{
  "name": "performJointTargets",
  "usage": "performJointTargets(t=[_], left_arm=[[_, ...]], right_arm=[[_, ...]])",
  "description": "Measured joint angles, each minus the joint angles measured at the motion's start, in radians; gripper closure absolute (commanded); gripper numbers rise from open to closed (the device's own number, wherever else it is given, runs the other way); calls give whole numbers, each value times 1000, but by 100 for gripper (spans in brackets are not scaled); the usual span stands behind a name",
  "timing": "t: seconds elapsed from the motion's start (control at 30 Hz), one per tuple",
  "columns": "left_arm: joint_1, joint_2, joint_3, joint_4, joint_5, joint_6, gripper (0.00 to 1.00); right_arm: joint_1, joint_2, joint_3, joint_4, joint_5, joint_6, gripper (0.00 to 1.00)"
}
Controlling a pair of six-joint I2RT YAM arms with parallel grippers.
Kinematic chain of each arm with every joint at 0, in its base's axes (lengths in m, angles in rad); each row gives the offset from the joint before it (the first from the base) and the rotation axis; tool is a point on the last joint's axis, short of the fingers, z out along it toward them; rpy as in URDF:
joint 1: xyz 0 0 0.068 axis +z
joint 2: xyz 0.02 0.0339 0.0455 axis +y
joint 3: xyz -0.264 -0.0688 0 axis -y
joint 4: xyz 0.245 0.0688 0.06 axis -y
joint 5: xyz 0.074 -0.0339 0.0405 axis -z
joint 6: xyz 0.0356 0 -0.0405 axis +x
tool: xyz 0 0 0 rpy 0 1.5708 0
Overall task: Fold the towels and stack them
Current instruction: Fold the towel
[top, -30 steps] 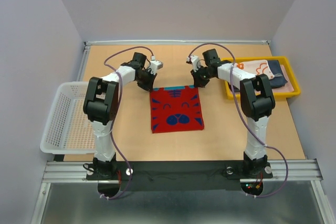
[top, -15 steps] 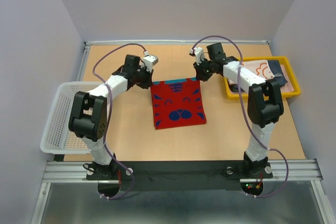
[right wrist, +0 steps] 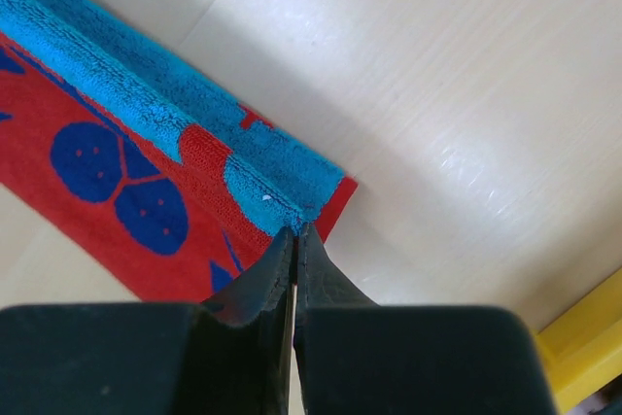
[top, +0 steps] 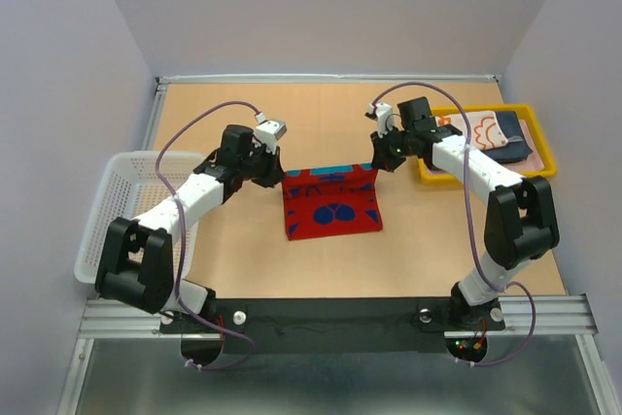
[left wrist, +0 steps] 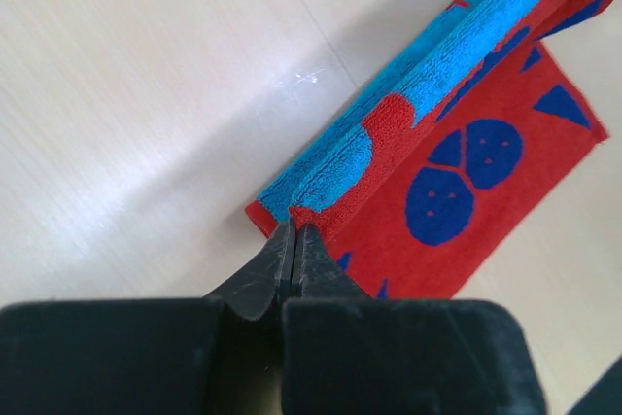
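A red towel with blue patches [top: 330, 209] lies in the middle of the table, its far edge lifted and folded toward me. My left gripper [top: 273, 173] is shut on the towel's far left corner [left wrist: 292, 216]. My right gripper [top: 381, 163] is shut on the far right corner [right wrist: 309, 213]. The lifted edge shows its light blue underside in both wrist views. Folded towels, one white with orange pattern [top: 476, 126] and one dark navy [top: 507, 143], lie in the yellow tray [top: 486, 177]. The reddish-brown towel is out of view.
A white mesh basket [top: 117, 216] hangs at the table's left edge. The yellow tray stands at the right, just behind my right arm. A raised rail runs along the table's near edge.
Both grippers have pulled the towel's far edge toward me and lifted it, so the towel looks shorter from above. Both arms have moved higher and nearer.
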Motion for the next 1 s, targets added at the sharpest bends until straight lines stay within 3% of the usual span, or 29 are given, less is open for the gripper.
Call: performJointTargets(t=[0.37,1.0], left_arm=[[-40,-192,-137,10,7,-184,100],[-62,-247,-294,13,-16,-433,100]], right_arm=[[0,-159,-157,-6,-55,95,99],[0,-175,-281,-29,-79,261,100]])
